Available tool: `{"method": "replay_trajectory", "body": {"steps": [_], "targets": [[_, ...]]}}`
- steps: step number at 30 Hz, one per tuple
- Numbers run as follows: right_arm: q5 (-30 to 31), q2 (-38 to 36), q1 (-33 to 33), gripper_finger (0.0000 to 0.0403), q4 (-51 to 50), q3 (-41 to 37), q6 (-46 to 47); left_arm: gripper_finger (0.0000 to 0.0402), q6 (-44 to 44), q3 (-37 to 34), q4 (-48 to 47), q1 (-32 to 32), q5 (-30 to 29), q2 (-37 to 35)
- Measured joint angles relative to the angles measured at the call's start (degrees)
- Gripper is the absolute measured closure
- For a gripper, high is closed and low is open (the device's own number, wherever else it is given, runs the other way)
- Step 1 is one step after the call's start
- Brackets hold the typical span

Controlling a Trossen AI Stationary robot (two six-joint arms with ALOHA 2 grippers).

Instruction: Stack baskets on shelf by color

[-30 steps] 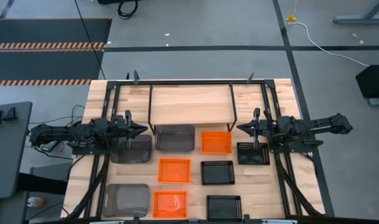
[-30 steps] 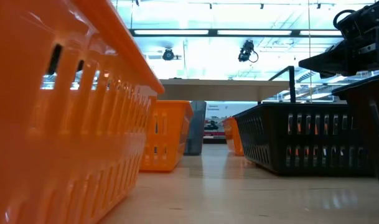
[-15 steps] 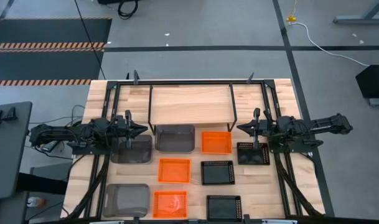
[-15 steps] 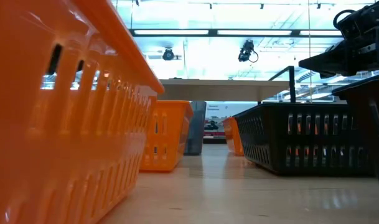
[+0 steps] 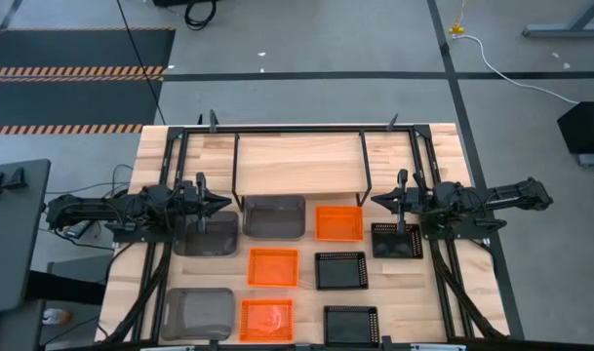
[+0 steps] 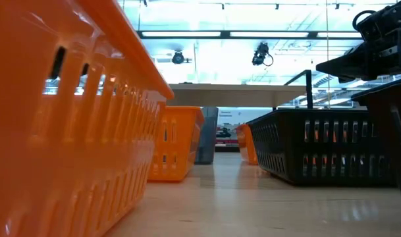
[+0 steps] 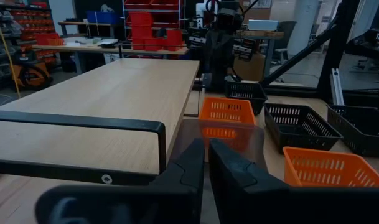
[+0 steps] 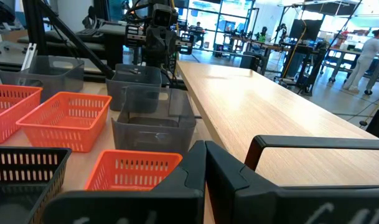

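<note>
On pale wooden table (image 5: 414, 297), baskets (image 5: 273, 266) scattered, workshop beyond

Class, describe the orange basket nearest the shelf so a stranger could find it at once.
Start at the shelf spanning the table's far side. Directly in front of its right half sits an orange basket, with a grey basket on one side and a black basket on the other. It is the only orange basket in that row.
</note>
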Motion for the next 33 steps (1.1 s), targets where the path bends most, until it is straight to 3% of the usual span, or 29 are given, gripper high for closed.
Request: {"method": "replay_trajectory", "body": {"steps": [33], "targets": [[0.00, 0.01, 0.02, 0.0391, 0.00, 0.01, -0.02, 0.0373, -1.48, 0.00, 0.01, 0.00, 0.00, 0.00]]}}
